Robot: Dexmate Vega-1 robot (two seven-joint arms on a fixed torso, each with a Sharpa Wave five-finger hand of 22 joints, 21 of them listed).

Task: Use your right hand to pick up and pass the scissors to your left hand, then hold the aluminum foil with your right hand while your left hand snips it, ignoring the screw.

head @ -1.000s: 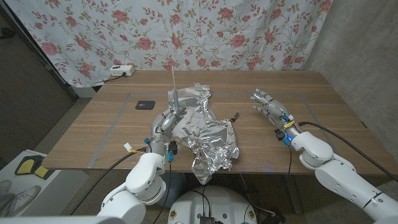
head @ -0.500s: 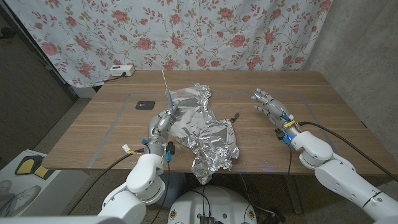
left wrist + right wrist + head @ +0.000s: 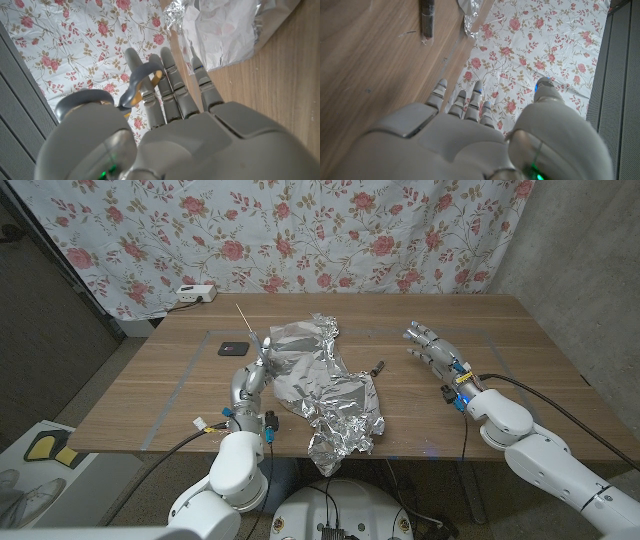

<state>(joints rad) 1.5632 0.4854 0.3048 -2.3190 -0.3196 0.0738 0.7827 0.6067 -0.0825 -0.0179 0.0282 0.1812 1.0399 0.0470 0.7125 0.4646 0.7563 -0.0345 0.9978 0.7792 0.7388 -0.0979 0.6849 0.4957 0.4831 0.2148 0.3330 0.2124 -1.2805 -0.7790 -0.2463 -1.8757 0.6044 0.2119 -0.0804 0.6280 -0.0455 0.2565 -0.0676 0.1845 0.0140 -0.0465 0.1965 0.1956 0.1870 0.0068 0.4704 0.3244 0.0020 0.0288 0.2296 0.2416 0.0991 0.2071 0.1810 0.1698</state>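
Scissors stand in the left hand, at the left edge of the aluminum foil — the thin blades angle up and away from the sheet. In the left wrist view, a grey handle loop with a yellowish inner edge hooks over the fingers, so this hand grips the tool.

The foil is a crumpled silver sheet in the middle of the wooden table, its near end drooping over the front edge. The left hand sits just beside the foil; whether it touches the sheet cannot be told.

To the right of the foil, well apart from it, the right hand holds nothing — its fingers reach out, slightly apart, above the wood. Between that hand and the foil lies the small dark screw, just off the foil's right edge; the right wrist view shows it as a dark cylinder on the planks.

Left of the foil and beyond the left hand lies a small black device. At the far left corner, further from the foil, sits a white power strip against the floral curtain.
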